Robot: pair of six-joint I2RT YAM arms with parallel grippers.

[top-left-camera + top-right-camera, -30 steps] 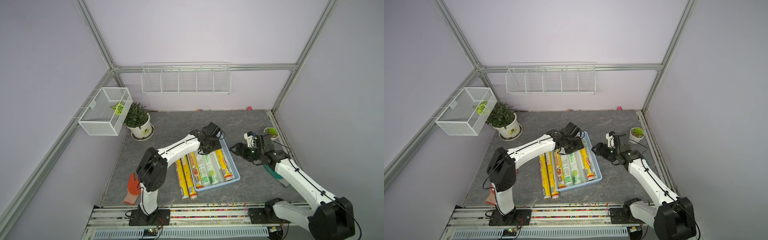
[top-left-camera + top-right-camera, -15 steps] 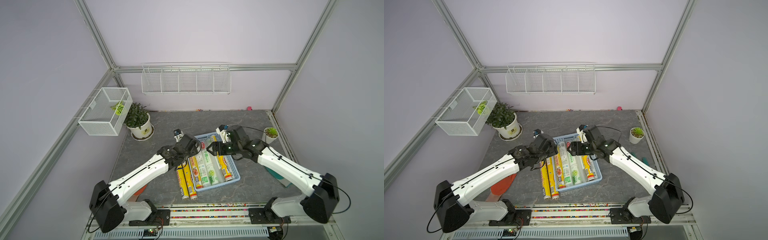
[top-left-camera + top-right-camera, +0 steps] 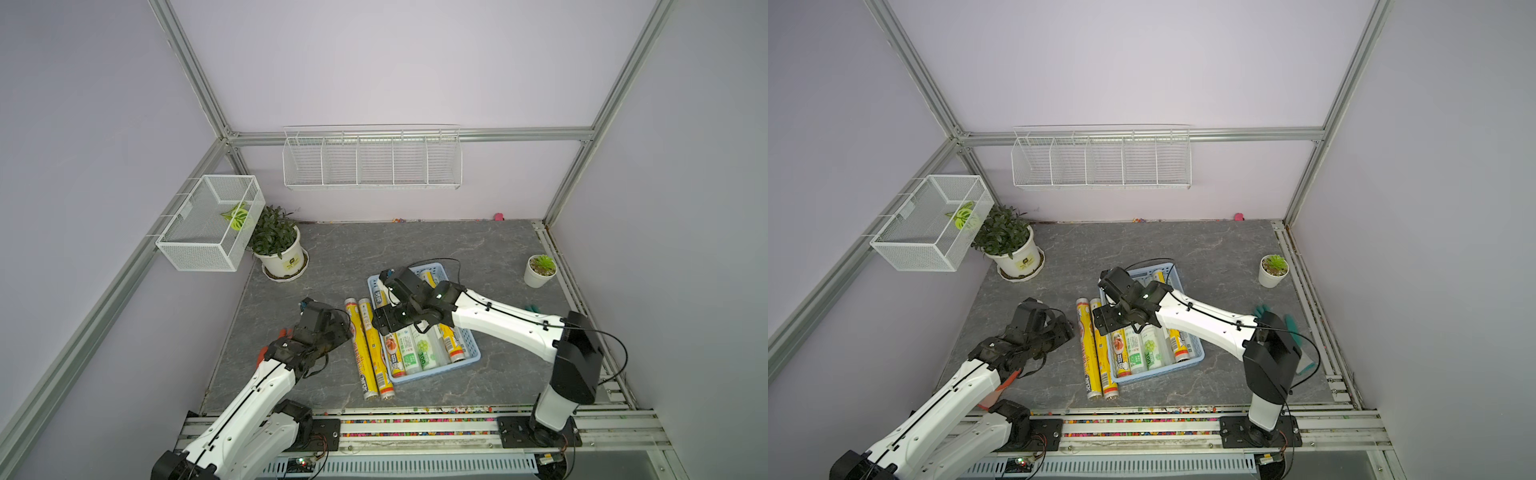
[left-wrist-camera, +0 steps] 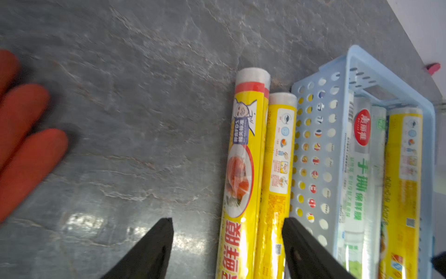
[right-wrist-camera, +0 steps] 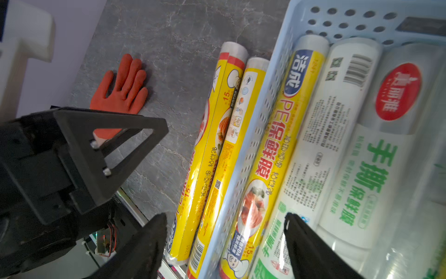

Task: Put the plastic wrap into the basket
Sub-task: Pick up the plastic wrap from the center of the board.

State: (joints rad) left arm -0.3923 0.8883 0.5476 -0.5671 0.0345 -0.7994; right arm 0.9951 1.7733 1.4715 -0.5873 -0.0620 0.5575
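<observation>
- The left gripper is open: its two jaws stand well apart and clamp nothing.
- Between those jaws and running on ahead of them lie two yellow rolls of plastic wrap. They lie side by side, touching, flat on the grey tabletop. The roll toward the basket sits just beside one jaw; I cannot tell whether it touches.
- The light-blue basket lies just past that pair, on the side of the left gripper that faces the right gripper. Its holed wall runs right alongside the nearer roll.
- The right gripper is open too, jaws wide, nothing held. It hangs above the basket's long wall nearest the loose pair, so that wall passes beneath the gap between the jaws.
- To one side of the right gripper, inside the basket, more plastic wrap lies packed lengthwise. A yellow roll lies against the wall, then white rolls with green print.
- To its other side, outside the wall, lie the two loose rolls.
- In both top views the two grippers are near each other, with the loose pair between them.
- A red glove lies flat on the tabletop on the far side of the left gripper from the basket, apart from the rolls.
</observation>
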